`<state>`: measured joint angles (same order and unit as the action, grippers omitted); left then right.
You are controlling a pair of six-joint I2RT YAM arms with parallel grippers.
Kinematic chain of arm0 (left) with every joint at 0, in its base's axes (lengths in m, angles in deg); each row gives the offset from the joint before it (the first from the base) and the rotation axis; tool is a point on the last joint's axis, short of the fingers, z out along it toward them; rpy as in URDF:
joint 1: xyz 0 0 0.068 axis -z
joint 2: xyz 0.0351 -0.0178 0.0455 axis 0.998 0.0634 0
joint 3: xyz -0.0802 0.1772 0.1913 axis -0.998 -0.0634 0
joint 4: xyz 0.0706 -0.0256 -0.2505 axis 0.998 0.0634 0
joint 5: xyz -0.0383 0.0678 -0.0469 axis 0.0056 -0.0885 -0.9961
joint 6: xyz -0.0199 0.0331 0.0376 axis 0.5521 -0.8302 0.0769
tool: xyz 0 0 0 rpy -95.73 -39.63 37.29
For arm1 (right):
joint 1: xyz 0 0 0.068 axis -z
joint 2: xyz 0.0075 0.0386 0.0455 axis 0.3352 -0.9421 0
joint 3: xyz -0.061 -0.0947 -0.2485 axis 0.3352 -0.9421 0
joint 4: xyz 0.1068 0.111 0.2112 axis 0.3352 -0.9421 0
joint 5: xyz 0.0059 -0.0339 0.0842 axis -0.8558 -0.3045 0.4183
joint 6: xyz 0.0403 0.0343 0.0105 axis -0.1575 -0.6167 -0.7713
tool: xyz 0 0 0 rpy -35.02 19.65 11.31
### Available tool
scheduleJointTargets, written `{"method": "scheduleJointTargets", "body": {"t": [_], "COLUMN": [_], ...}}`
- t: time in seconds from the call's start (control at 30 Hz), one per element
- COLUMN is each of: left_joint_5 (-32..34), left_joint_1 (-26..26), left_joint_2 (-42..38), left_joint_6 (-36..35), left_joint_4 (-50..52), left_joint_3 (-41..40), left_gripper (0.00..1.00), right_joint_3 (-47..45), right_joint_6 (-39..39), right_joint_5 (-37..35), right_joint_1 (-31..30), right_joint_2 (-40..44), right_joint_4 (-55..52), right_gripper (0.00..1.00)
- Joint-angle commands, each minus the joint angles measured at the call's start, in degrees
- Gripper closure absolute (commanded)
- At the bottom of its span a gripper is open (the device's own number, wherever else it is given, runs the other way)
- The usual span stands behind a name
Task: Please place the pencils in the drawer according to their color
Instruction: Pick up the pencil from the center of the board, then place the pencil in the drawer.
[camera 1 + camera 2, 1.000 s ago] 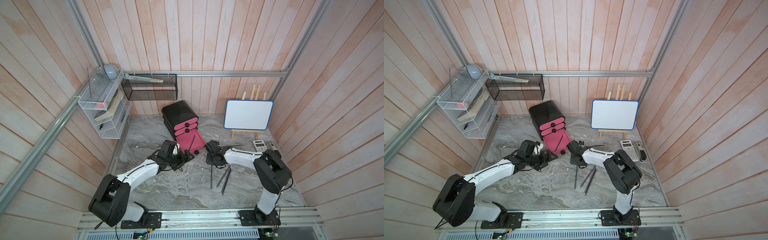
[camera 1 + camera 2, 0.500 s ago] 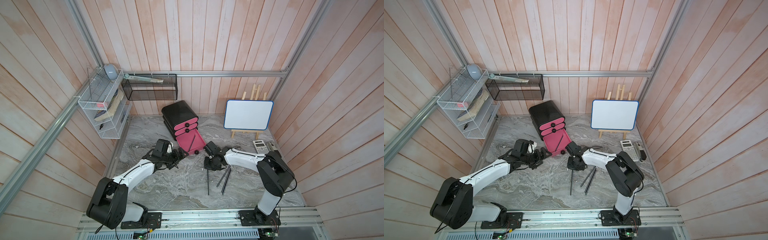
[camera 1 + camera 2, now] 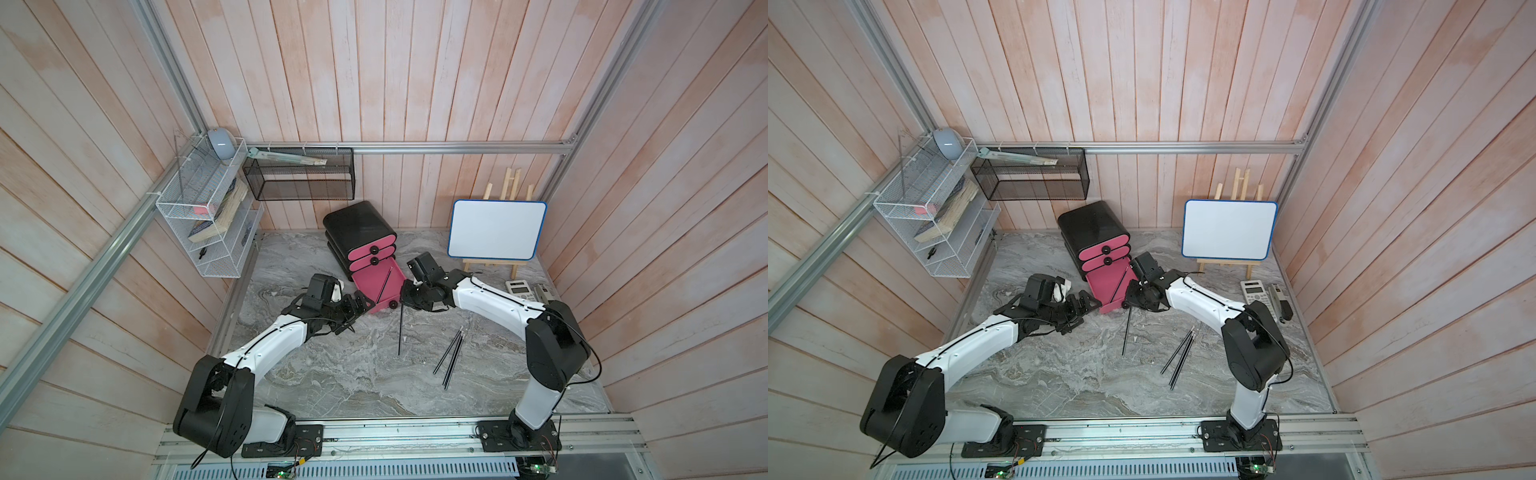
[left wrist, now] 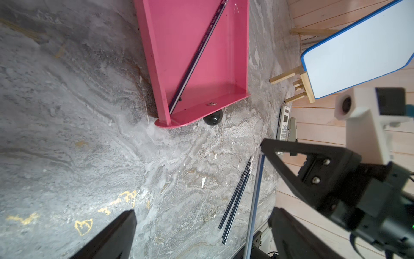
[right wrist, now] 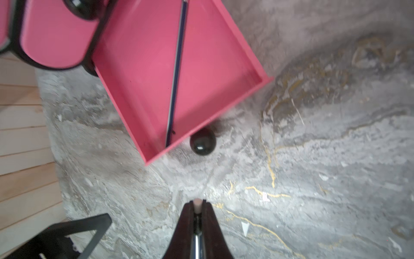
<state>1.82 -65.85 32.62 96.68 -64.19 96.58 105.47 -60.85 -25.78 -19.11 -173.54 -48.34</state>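
The right pincer [image 5: 197,205] is clamped tight on the eraser end of a black pencil [image 3: 400,332], which hangs down toward the bench [image 3: 332,374] just beside the open bottom drawer [image 3: 368,284]. A stowed pencil [image 3: 384,285], also black, lies diagonally in the tray, and three loose pencils [image 3: 451,357] lie on the bench.

Recommended: lift the tip over the front wall and knob, align it with the tray's length, and release low.

The left pincer [image 4: 203,212] is wide open and empty.

Compared with a second ago, the right pincer has carried its pencil nearer the drawer and the left has drawn back.
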Motion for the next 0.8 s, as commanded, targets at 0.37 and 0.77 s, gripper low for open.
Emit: {"method": "scheduleJointTargets", "body": {"t": [0.37,0.77], "left_joint_5": [-0.1,-0.7], "left_joint_1": [-0.7,-0.8], "left_joint_2": [1.2,1.3], "left_joint_6": [-1.8,-1.3], "left_joint_4": [1.6,1.4], "left_joint_3": [3.7,3.8], "left_gripper": [0.01,0.00], "right_joint_3": [17.1,29.8], "right_joint_6": [-7.2,-10.7], "right_joint_5": [-6.0,-10.9], "right_joint_1": [4.6,7.0], "right_joint_2": [-15.9,-26.1], "right_joint_4": [6.0,5.1], "right_gripper": [1.00,1.00]}}
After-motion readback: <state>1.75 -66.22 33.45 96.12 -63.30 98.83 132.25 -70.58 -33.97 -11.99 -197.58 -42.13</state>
